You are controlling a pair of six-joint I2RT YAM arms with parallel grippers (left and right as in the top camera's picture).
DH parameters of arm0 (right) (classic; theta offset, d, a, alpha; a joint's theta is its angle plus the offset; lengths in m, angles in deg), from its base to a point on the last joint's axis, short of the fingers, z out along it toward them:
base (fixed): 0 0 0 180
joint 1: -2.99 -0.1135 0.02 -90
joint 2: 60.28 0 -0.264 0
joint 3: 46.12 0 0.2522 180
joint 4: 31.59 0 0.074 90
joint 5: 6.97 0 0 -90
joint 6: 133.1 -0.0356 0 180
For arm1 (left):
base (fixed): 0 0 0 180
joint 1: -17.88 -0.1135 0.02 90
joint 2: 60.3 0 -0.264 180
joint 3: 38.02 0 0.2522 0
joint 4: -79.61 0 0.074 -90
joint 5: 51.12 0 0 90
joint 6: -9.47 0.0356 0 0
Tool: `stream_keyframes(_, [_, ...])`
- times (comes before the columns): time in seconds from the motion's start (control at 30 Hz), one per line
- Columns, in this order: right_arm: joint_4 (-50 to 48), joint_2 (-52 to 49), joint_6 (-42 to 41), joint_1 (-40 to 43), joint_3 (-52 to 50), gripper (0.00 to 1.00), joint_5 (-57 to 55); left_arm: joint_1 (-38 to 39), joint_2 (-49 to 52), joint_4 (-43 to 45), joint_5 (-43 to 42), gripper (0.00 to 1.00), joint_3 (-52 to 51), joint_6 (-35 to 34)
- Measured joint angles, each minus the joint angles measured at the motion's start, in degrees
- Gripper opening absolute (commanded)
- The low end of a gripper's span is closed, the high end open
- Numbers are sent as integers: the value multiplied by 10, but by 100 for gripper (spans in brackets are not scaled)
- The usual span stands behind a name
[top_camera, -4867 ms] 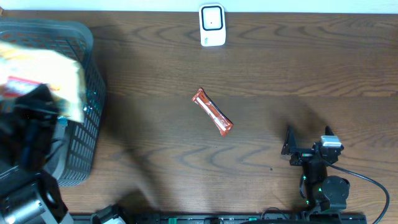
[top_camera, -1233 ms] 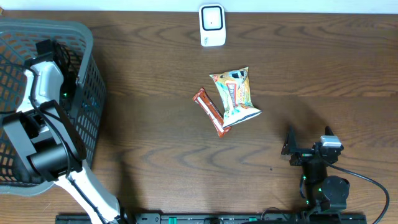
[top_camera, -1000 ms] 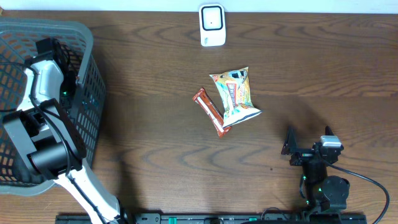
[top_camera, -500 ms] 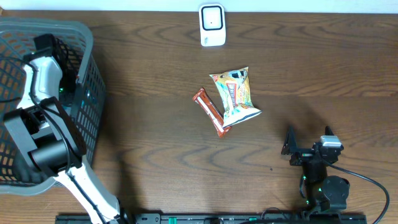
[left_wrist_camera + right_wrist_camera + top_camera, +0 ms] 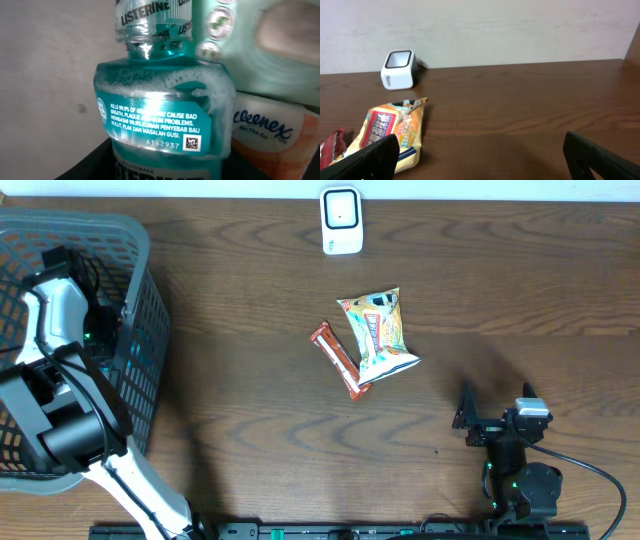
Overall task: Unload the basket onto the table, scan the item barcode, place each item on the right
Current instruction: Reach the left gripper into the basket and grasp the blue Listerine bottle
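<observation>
A teal Listerine mouthwash bottle [image 5: 165,115] fills the left wrist view, label and small square code facing the camera. My left gripper [image 5: 165,172] is shut on its lower body, dark fingers [image 5: 85,165] pressed to its sides. From overhead, the left gripper [image 5: 62,260] reaches down inside the grey basket [image 5: 100,225], and the bottle is hidden there. The white scanner [image 5: 341,220] stands at the table's far edge, also visible as the white scanner [image 5: 399,69] from the right wrist. My right gripper [image 5: 465,415] rests open near the front right, nothing between its fingers [image 5: 375,155].
A snack bag [image 5: 380,335] and a red bar [image 5: 340,360] lie side by side mid-table. In the basket beside the bottle are a Kleenex tissue pack [image 5: 270,135] and a pale green pack [image 5: 260,40].
My left arm has moved down into the basket. The snack bag has moved to mid-table; the right arm, bar and scanner have not moved.
</observation>
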Motion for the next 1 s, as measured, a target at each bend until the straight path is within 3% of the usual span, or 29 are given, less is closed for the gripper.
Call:
stream_keyframes(0.6, [0,0,0,0,0,99,0,-12,-102,-40,-3,11,-30,19])
stream_keyframes(1.0, [0,0,0,0,0,99,0,-12,-105,-87,-15,13,-36,19])
